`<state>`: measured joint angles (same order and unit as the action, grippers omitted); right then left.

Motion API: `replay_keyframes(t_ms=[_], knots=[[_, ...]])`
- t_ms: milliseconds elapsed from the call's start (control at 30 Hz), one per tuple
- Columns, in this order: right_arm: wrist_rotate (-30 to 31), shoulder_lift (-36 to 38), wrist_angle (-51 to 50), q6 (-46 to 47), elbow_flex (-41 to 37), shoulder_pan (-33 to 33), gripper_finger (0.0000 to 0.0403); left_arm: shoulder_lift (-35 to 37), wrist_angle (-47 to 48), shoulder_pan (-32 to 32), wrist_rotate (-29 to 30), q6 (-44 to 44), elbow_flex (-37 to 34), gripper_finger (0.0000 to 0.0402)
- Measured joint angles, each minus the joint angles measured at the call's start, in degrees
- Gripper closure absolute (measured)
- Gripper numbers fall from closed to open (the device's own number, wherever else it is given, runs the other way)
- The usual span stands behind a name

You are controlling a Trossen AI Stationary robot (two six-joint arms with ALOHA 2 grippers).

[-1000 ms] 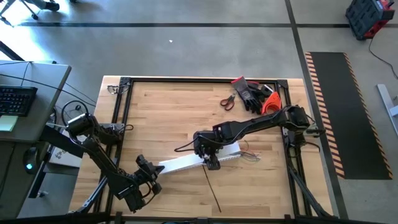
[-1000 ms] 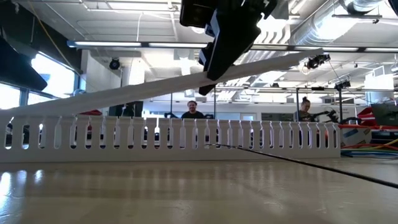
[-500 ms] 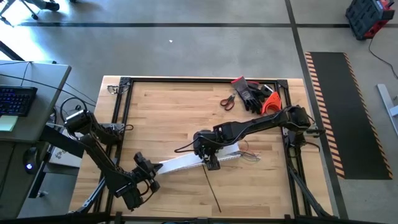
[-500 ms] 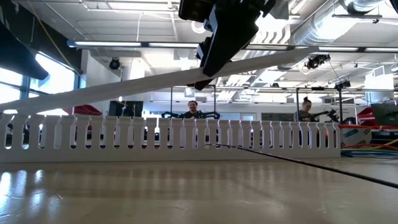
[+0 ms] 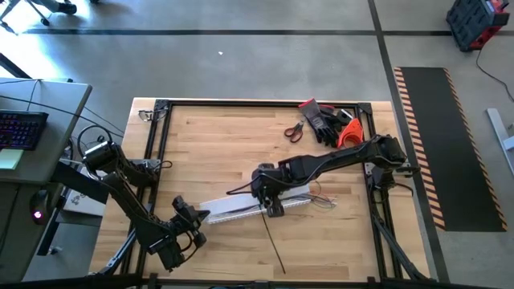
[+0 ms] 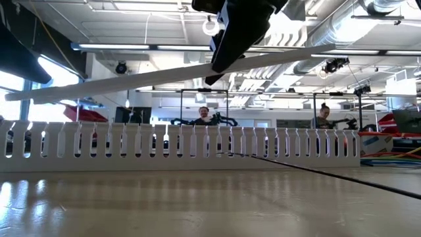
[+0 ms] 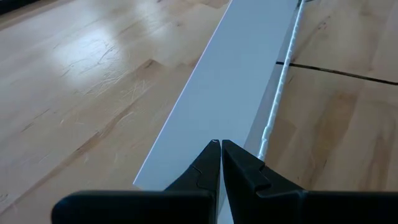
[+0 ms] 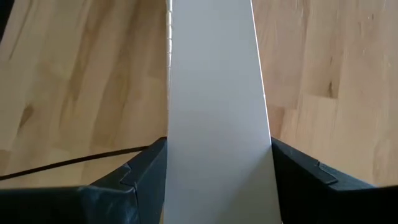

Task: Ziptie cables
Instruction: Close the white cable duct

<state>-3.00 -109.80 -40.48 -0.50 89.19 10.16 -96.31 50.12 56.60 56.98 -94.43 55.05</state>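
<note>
A long white comb-toothed duct [image 6: 164, 148] lies on the table. Its flat white cover strip [image 6: 131, 80] slants above it, higher at the right end. My right gripper [image 5: 271, 201] is shut on that strip near its middle. My left gripper [image 5: 197, 218] is shut at the strip's left end, its fingertips [image 7: 219, 144] over the strip [image 7: 230, 74]; I cannot tell whether they touch it. The cables [image 5: 323, 201], thin loose wires, lie on the table at the duct's right end. My right gripper pinches the cover strip by its two long edges [image 8: 261, 146], one finger [image 8: 146, 165] on each side, across its width. The fingers come from above. The strip is lifted clear of the duct and slopes down toward the table's left.
A thin black line [image 5: 273, 241] runs from the duct toward the near edge. Scissors [image 5: 294, 130], black gloves [image 5: 325, 120] and an orange tool [image 5: 347, 132] lie at the far right. A black metal frame [image 5: 161, 160] rims the table.
My right gripper has risen a little with the cover strip. The strip's left end has lifted from the duct's teeth to well above them, so the strip slopes less steeply. Its right end has barely moved.
</note>
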Motion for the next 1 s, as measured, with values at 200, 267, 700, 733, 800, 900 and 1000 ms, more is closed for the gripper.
replay_keyframes(t_ms=[200, 267, 700, 733, 800, 900, 1000], knots=[[-0.19, -0.70, -0.19, 0.57, -0.02, 0.18, 0.0191, 0.00, -0.25, 0.00, -0.17, 0.02, 0.00, 0.0402], [-0.60, -1.27, 0.20, 0.54, -0.02, 0.40, 0.0191, 0.00, -0.25, 0.00, -0.17, 0.02, 0.00, 0.0402], [-1.91, -1.44, -0.18, 0.62, -0.09, 1.19, 0.0191, -1.82, -3.95, -0.02, 0.92, 0.07, 0.00, 0.0402], [-1.83, -1.44, -0.15, 0.60, -0.09, 1.19, 0.0192, -2.22, -4.08, -0.02, 0.89, 0.07, 0.00, 0.0402], [-1.12, -1.44, -0.23, 0.67, -0.09, 1.19, 0.0192, -3.04, -4.27, -0.04, 0.70, 0.01, 0.00, 0.0402], [-0.47, -1.44, -0.37, 1.00, -0.09, 1.20, 0.0192, -4.00, -4.12, -0.09, 0.51, -0.87, -0.04, 0.0402], [-0.54, -1.45, -0.64, 1.15, -0.09, 1.19, 0.0192, -4.58, -4.32, -0.35, 0.49, -1.09, -0.04, 0.0402]])
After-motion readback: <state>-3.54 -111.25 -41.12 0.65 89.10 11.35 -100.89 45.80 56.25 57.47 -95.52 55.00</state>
